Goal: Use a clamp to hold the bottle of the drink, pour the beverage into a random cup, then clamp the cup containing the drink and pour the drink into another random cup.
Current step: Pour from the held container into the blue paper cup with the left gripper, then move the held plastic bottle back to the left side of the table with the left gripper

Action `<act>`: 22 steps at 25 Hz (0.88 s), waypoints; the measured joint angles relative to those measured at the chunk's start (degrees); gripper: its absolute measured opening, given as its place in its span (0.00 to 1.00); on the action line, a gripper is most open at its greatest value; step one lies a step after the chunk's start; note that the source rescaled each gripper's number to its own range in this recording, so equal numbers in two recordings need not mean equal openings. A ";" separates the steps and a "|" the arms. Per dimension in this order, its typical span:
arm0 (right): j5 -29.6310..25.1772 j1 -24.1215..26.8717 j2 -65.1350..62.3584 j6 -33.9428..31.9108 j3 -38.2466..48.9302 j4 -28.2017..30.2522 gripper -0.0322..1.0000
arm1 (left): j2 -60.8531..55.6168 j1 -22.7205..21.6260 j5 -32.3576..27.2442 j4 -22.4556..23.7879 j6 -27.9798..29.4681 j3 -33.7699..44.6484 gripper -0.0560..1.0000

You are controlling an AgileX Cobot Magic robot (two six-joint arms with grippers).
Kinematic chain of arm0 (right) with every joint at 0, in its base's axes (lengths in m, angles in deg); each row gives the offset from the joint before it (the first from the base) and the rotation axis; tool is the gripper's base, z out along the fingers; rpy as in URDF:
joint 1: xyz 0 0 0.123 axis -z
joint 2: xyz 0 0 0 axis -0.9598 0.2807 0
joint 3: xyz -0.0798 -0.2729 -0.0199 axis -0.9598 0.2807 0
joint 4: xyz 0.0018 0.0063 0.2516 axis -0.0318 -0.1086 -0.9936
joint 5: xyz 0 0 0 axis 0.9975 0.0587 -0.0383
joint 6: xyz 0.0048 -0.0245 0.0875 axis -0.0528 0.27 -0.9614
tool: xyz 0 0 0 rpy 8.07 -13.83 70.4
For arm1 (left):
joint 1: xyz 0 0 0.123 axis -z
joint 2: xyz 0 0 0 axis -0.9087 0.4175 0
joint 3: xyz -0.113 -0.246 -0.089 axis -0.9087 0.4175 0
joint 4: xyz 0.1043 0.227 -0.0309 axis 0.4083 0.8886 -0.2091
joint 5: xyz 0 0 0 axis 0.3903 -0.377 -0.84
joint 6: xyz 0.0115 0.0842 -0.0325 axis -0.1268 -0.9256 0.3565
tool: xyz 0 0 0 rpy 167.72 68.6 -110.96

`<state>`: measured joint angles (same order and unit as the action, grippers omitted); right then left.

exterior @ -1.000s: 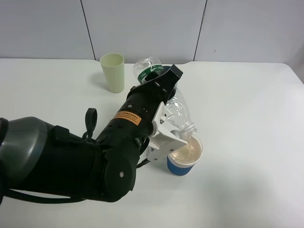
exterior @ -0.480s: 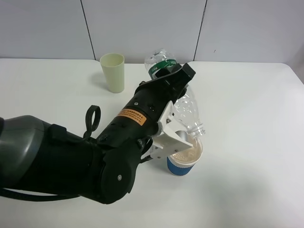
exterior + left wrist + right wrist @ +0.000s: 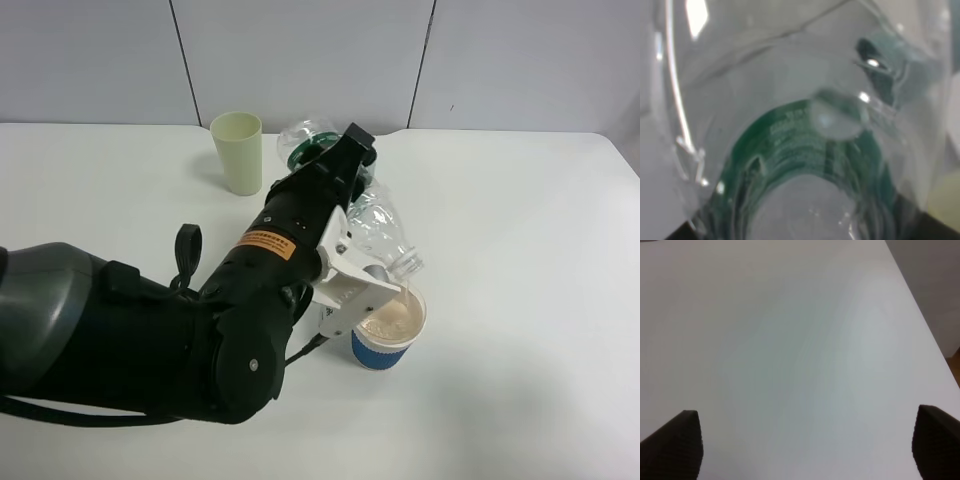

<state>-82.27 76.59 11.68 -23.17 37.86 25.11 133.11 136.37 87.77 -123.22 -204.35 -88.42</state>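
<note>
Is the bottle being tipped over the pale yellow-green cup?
No, the bottle tilts mouth-down over the blue paper cup, while the yellow-green cup stands apart behind.

Exterior view: high, looking down over surface [image 3: 520,200] toward wall [image 3: 300,50]. Left wrist view: pressed against bottle [image 3: 800,130], shared with exterior. Right wrist view: low over surface.

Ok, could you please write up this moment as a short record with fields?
left claw: shut on the bottle
bottle: tilted, mouth down over the paper cup's rim
paper cup: upright on the table, holding beverage
pale yellow-green tumbler: upright at the back, apart from the arm
right claw: open, nothing between its fingers, over the table
</note>
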 joint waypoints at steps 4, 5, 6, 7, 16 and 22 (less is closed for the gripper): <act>0.00 0.00 0.00 0.00 0.00 0.00 0.53 | 0.00 0.00 -0.33 -7.85 6.12 0.00 0.07; 0.00 0.00 0.00 0.00 0.00 0.00 0.53 | 0.00 0.00 -1.01 -10.13 7.86 0.00 0.07; 0.00 0.00 0.00 0.00 0.00 0.00 0.53 | 0.00 0.00 -2.22 -12.44 9.26 0.00 0.07; 0.00 0.00 0.00 0.00 0.00 0.00 0.53 | 0.00 0.00 -3.66 -14.69 10.89 0.00 0.07; 0.00 0.00 0.00 0.00 0.00 0.00 0.53 | -3.15 -0.95 -11.37 -23.88 27.78 0.34 0.07; 0.00 0.00 0.00 0.00 0.00 0.00 0.53 | -11.00 -2.43 -14.08 -19.37 39.98 6.86 0.07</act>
<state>-82.27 76.59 11.68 -23.17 37.86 25.11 122.12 133.94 73.69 -142.59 -164.37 -81.56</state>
